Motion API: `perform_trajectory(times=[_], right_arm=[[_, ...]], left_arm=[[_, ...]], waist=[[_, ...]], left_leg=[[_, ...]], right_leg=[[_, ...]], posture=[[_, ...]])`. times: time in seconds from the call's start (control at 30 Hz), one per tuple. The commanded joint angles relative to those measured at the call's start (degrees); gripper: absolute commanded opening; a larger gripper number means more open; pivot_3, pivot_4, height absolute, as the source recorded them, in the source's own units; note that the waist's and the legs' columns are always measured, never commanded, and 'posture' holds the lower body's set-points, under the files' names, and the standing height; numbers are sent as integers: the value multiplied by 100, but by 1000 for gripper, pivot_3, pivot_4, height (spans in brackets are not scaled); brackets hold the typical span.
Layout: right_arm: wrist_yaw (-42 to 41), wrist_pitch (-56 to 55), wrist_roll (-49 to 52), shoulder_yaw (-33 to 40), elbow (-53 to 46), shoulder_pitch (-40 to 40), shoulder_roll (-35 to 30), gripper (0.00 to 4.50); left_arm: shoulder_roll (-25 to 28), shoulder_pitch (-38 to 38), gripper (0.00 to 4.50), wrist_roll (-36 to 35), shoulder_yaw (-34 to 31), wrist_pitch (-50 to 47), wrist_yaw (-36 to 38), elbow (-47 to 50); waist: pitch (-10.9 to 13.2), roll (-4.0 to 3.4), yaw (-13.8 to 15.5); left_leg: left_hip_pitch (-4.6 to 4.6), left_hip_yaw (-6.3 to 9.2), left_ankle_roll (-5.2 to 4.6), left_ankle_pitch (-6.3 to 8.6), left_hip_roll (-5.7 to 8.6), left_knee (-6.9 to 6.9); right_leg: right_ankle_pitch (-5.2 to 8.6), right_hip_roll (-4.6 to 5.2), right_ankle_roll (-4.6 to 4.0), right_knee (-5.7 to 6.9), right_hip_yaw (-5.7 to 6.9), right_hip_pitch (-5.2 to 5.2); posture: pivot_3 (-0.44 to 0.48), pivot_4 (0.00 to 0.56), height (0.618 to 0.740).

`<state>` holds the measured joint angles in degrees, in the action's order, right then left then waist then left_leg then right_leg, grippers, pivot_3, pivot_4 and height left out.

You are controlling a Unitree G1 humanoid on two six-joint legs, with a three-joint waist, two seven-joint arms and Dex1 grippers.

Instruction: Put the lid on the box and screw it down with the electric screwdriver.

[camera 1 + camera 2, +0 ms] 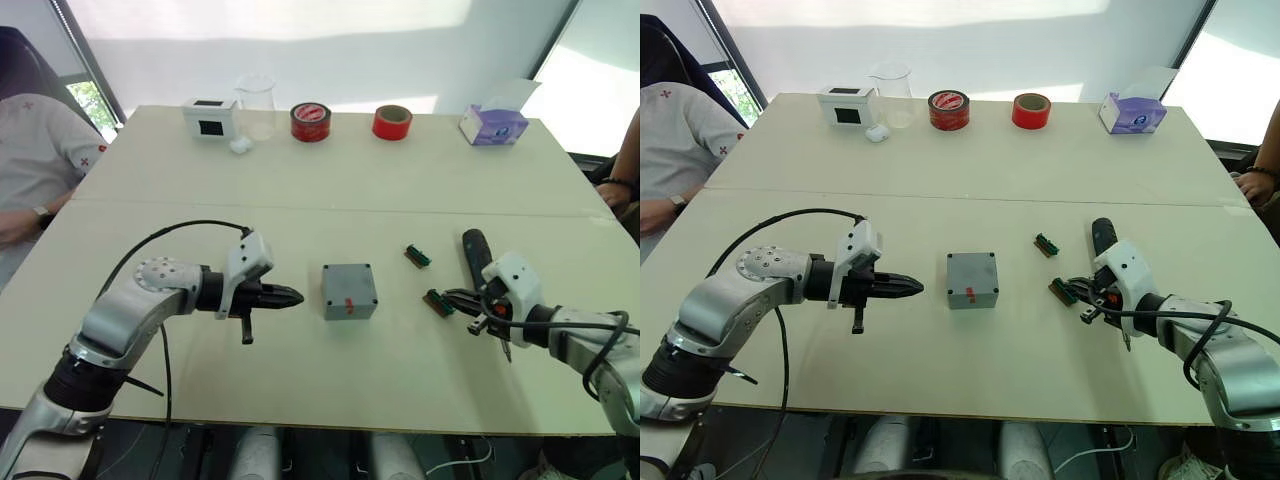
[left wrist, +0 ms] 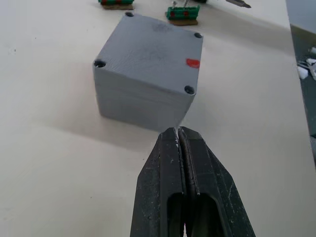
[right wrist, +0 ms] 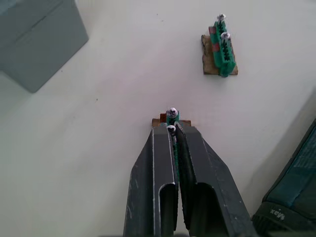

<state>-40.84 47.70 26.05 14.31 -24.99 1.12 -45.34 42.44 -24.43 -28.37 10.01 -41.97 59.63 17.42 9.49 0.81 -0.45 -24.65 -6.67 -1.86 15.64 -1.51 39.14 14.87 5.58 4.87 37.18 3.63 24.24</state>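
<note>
The grey box [image 1: 349, 292] stands mid-table with the lid [image 2: 153, 49] seated on top; a seam runs round its wall and screw holes show at the lid's corners, a red mark near one. My left gripper [image 1: 290, 296] is shut and empty, its tip just left of the box. The right gripper [image 1: 452, 298] is shut on a screw in a small green screw holder [image 3: 172, 117], low over the table to the right of the box. The black electric screwdriver [image 1: 475, 252] lies on the table beside that gripper.
A second green screw holder [image 1: 418, 256] lies between box and screwdriver. Along the far edge stand a white box with a screen [image 1: 210, 118], a beaker [image 1: 256, 105], two red tape rolls [image 1: 311, 122], a tissue box [image 1: 493, 125]. People sit at both table ends.
</note>
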Motion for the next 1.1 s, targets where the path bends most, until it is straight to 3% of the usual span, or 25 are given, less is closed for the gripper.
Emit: perform_trajectory(times=[0.03,0.3,0.6,1.1], right_arm=[[-15,78,261,229,-371,196,-75,131],[50,369,866,38,-749,780,55,131],[305,197,625,-1353,-502,1908,748,131],[223,-444,71,-1760,143,2011,866,131]], left_arm=[[64,-26,0,24,-168,146,43,-12],[198,30,0,35,-315,193,16,-164],[188,171,0,-253,-678,-36,-155,79],[26,180,0,-568,-804,-432,-665,502]], waist=[[0,0,-2],[0,0,-1],[2,-2,-1],[2,-1,-14]], left_leg=[[0,0,0,0,0,0],[0,2,0,0,-2,0],[-1,4,3,-2,-5,-1],[-3,3,30,-18,-1,2]], right_leg=[[0,0,0,0,0,0],[0,2,-1,0,-1,1],[0,1,-3,3,-2,4],[-3,-1,2,5,4,2]], posture=[[0,150,715],[0,150,715],[0,150,715],[0,150,715]])
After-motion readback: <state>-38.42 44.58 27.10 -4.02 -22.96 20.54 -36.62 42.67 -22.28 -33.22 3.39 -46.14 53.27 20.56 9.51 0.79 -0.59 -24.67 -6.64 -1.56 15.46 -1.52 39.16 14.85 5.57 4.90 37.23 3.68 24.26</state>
